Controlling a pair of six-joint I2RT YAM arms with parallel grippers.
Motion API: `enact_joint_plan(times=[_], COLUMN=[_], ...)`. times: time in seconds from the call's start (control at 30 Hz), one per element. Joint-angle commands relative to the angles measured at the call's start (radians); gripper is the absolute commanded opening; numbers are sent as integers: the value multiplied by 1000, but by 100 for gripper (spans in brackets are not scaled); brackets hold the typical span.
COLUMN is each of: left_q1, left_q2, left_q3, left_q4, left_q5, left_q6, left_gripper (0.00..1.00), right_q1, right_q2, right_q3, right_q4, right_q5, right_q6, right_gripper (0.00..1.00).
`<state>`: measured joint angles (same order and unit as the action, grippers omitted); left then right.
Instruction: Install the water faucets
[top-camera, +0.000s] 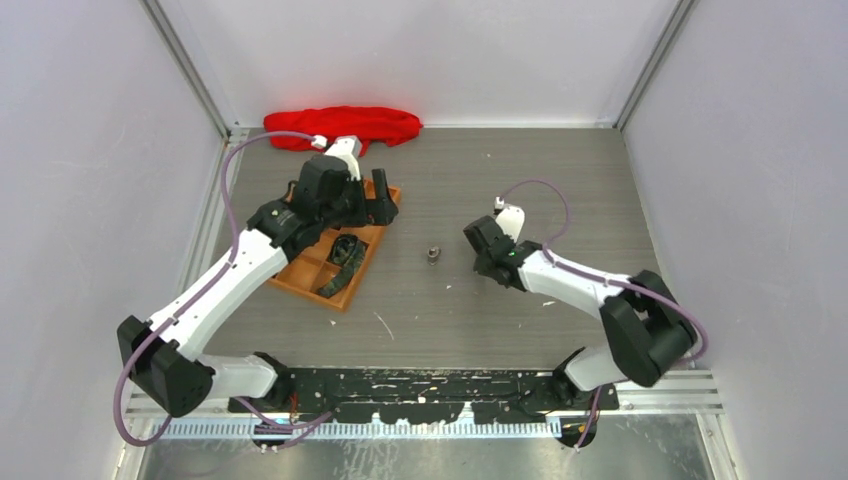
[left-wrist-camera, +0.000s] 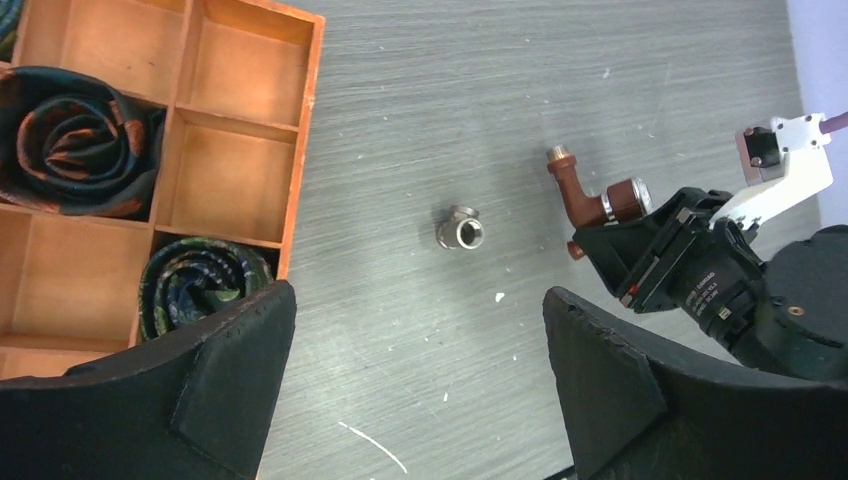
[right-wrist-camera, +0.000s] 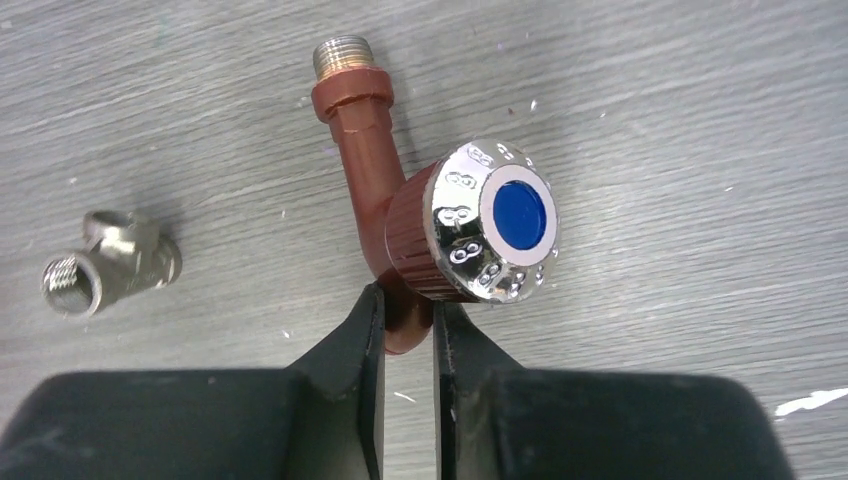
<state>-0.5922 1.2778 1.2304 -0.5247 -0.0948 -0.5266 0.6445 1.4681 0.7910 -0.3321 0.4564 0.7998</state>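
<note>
the right claw (right-wrist-camera: 405, 305) is closed narrow on the lower bend of a reddish-brown faucet (right-wrist-camera: 375, 190). its two black fingers (right-wrist-camera: 350, 350) pinch the pipe just under the knob (right-wrist-camera: 450, 240). beyond the fingertips the pipe runs up to a threaded silvery end (right-wrist-camera: 343, 55). the chromed knob, with a blue cap (right-wrist-camera: 522, 215), sits just right of the fingertips. the faucet seems to hang just above the table (right-wrist-camera: 650, 100), though i cannot tell whether it touches.

a small silvery tee fitting (right-wrist-camera: 110, 265) lies on the table to the left of this claw, apart from it.

the left claw (left-wrist-camera: 418, 295) stands wide open, with the fitting ahead of its gap. by its left finger lies the edge of an orange tray (left-wrist-camera: 305, 150), with dark coiled straps (left-wrist-camera: 75, 140) in separate compartments.
</note>
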Motion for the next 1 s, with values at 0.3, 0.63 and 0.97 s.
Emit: enact_joint_plan(times=[0.3, 0.63, 0.97], left_q1=[98, 137, 150], left_q2=[53, 189, 214], left_q3=[45, 39, -7], left_q4=[89, 182, 221], left_q5=[498, 895, 964], left_q6=[-20, -78, -99], left_gripper=[90, 91, 90], right_q1=[-27, -68, -111], right_q2=[-369, -428, -439], right_q3=[-88, -30, -13], right_q4=[198, 194, 201], right_q5=[-304, -716, -975], right_q6=[-421, -509, -531], right_gripper=[0, 0, 0])
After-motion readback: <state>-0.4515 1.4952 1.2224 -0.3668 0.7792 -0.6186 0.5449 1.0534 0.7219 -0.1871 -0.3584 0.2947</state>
